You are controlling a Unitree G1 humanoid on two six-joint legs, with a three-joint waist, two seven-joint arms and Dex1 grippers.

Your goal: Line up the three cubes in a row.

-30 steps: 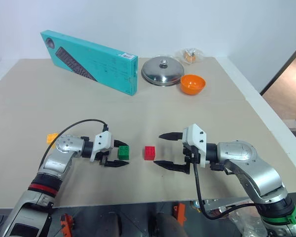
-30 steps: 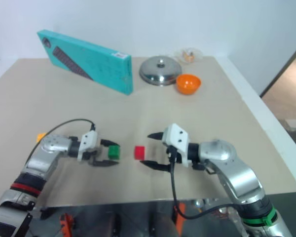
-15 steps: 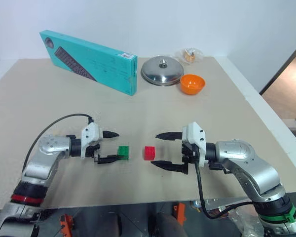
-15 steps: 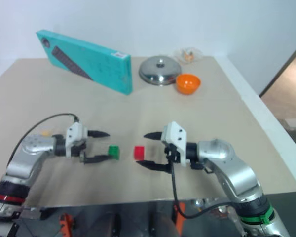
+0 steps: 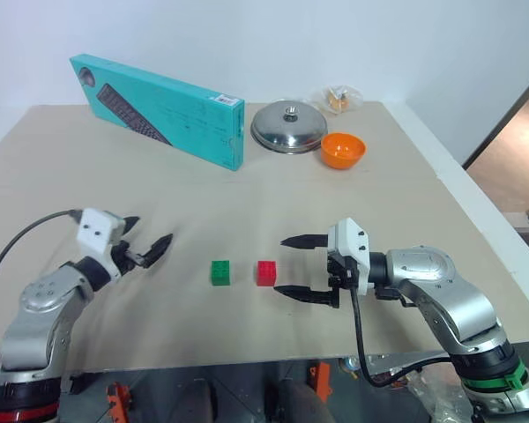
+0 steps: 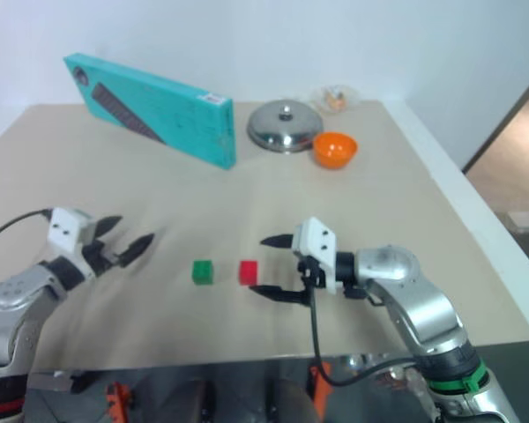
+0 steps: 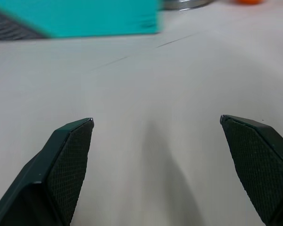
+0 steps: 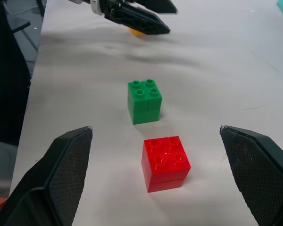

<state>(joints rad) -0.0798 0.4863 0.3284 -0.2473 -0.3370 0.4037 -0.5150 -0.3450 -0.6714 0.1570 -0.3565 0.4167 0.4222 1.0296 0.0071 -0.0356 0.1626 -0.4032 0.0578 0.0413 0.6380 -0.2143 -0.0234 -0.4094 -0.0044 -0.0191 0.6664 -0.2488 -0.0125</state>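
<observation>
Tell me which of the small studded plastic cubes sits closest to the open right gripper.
The red studded plastic cube, lying just off the right gripper fingertips. The green studded cube sits beyond it, a small gap between them, farther from that gripper.

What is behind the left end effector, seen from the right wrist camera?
Behind the left end effector, a small yellow-orange cube peeks out below the fingers. Most of it is covered, so its studs cannot be seen.

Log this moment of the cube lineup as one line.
green cube beside red cube, apart | yellow cube not yet aligned | left gripper open, holds nothing | right gripper open by red cube
</observation>
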